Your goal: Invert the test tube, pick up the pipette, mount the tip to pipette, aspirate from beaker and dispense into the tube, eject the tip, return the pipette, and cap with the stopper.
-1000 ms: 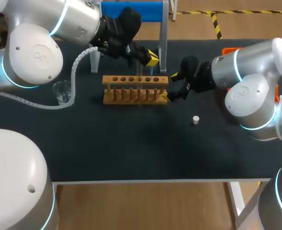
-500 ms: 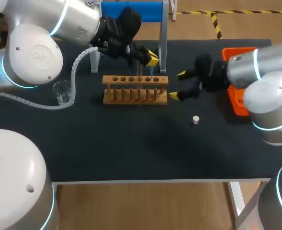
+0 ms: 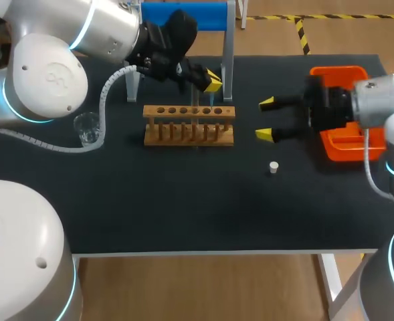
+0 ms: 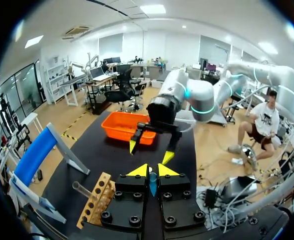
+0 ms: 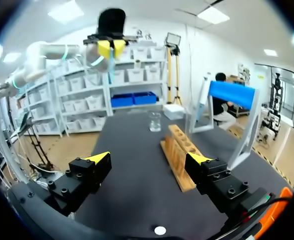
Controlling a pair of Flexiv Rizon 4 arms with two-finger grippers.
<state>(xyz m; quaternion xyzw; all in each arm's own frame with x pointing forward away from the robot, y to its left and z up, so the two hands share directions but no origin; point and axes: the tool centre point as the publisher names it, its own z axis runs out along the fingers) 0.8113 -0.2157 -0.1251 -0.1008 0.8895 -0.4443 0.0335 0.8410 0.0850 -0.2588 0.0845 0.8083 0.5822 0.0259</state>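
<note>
Left gripper (image 3: 210, 81) is clamped on the pipette tip (image 4: 152, 182), held above the wooden rack (image 3: 188, 125). Right gripper (image 3: 266, 118) stands wide apart and empty, over bare table between the rack and the orange tray (image 3: 340, 69) near the table's right edge. Stopper (image 3: 273, 167) lies apart, nearer the front edge.

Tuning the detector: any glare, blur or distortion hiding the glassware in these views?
Head view: even light, no hard shadows on the black table; the clear glass beaker barely stands out. Left wrist view: fisheye bending; the pipette tip in the left tool is only a bluish sliver. Right wrist view: bright overhead light washes out the left arm.
</note>
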